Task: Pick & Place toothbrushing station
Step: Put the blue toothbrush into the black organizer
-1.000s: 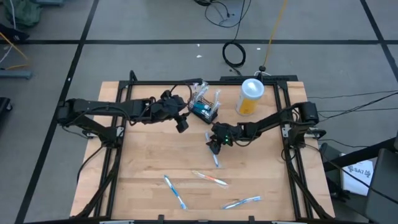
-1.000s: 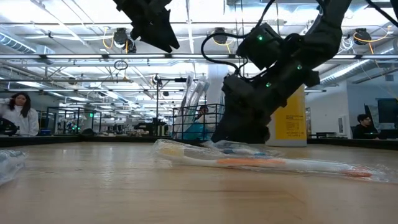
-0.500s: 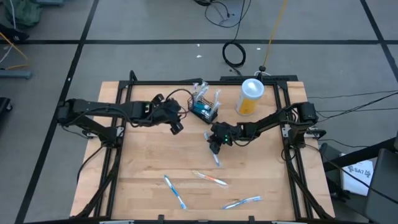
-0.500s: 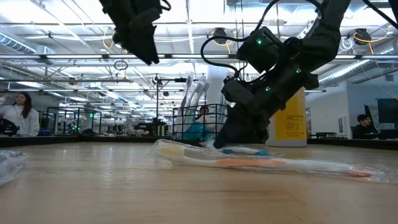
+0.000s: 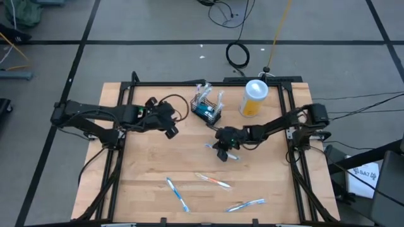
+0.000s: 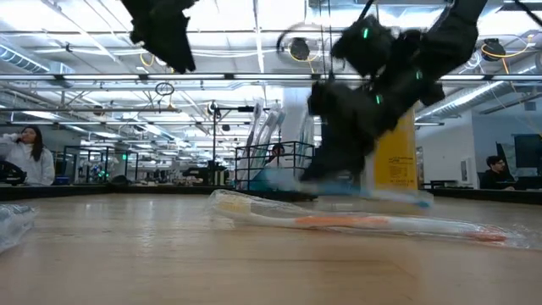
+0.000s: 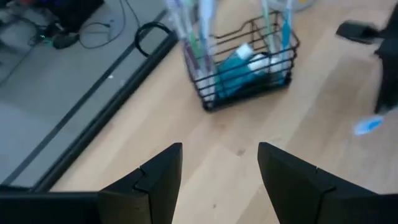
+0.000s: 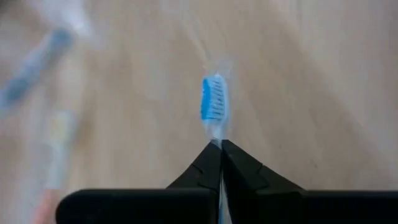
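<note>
1. The small black rectangular wire-mesh basket (image 5: 206, 111) stands at the far middle of the pale wooden worktop (image 5: 151, 170), upright, with several wrapped toothbrushes standing in it and a teal object lying inside.
2. A tall yellow cup with a white lid (image 5: 254, 97) stands just beside the basket, on its right in the high view.
3. The right gripper (image 5: 222, 153) is near the middle of the worktop, on the near side of the basket and clearly apart from it. Its fingers (image 8: 208, 163) are pressed together on the neck of a blue-bristled toothbrush in clear wrapping (image 8: 212, 107), whose head sticks out past the fingertips; in the low view this toothbrush (image 6: 373, 196) hangs level, off the wood.
4. The left gripper (image 5: 169, 128) hovers to the left of the basket, not touching it. Its fingers (image 7: 158, 174) stand wide apart with nothing between them, and the basket (image 7: 242, 65) lies ahead of them, beyond the fingertips.
5. Three more wrapped toothbrushes lie flat near the front edge: an orange-handled one (image 5: 213, 181), a blue one (image 5: 177, 194) and another blue one (image 5: 245, 205).
</note>
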`<state>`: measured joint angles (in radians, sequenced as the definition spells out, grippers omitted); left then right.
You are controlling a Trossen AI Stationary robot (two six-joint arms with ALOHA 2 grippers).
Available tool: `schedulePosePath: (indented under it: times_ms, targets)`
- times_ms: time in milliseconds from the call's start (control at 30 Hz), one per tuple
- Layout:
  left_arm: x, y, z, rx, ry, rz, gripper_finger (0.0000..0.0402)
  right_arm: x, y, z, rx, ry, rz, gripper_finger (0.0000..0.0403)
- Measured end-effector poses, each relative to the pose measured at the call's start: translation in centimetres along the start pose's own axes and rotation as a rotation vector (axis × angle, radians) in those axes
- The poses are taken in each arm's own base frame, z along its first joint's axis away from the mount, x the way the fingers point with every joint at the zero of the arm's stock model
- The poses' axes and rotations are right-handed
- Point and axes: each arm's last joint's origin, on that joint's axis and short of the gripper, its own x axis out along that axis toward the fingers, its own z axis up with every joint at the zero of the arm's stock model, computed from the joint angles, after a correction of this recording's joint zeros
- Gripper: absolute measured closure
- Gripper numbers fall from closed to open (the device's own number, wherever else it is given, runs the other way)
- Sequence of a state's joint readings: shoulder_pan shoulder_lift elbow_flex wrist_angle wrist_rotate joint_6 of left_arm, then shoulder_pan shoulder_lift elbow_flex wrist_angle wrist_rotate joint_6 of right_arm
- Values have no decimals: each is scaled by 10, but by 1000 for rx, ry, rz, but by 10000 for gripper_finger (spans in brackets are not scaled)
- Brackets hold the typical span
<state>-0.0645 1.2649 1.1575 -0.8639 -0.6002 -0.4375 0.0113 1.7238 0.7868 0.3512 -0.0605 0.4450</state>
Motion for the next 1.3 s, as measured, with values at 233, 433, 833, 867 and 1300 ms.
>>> schedulePosePath:
  times_ms: [233,433,833,867,1300]
  targets:
    - [-18,5,-1,-47,-80,37,186,-52,19,47,-219,-353,-91,402]
    - [-19,1,-2,-36,-86,22,186,-92,31,82,-421,-788,-290,402]
    - [-20,-1,-2,-32,-93,33,186,-87,4,99,-499,-1173,-431,402]
    - [-20,-1,-2,-33,-94,33,186,-86,-3,101,-492,-1183,-453,402]
    - [-20,-1,-2,-30,-94,33,186,-72,-69,108,-325,-1056,-484,403]
